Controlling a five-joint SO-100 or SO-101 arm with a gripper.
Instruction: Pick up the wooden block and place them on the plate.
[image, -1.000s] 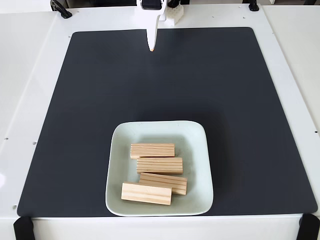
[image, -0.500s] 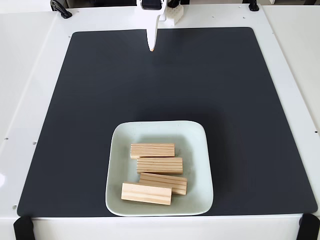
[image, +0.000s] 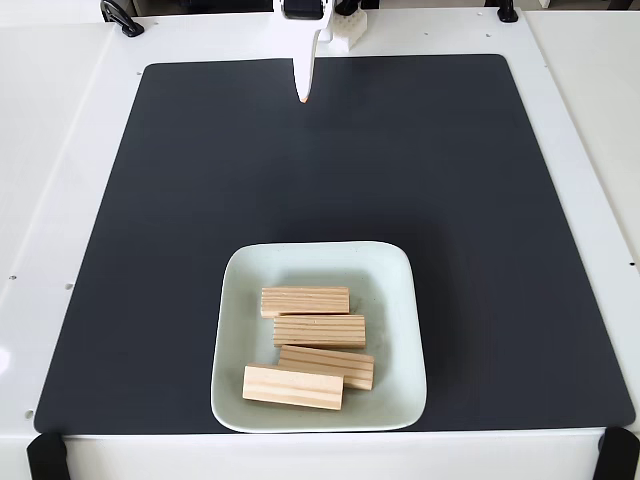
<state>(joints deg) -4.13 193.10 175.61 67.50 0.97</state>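
Several light pine wooden blocks lie inside the pale mint-white square plate (image: 395, 400) near the mat's front edge. The blocks lie roughly parallel: one at the top (image: 305, 301), one below it (image: 319, 331), a third (image: 327, 366) lower right, and a fourth (image: 293, 387) at the front left, partly overlapping the third. My white gripper (image: 303, 97) hangs at the far edge of the mat, top centre, its fingers together in a single point, holding nothing, far from the plate.
A large black mat (image: 200, 200) covers a white table (image: 60, 150). Black clamps sit at the front corners (image: 45, 455) and a black cable loop (image: 122, 18) at the back left.
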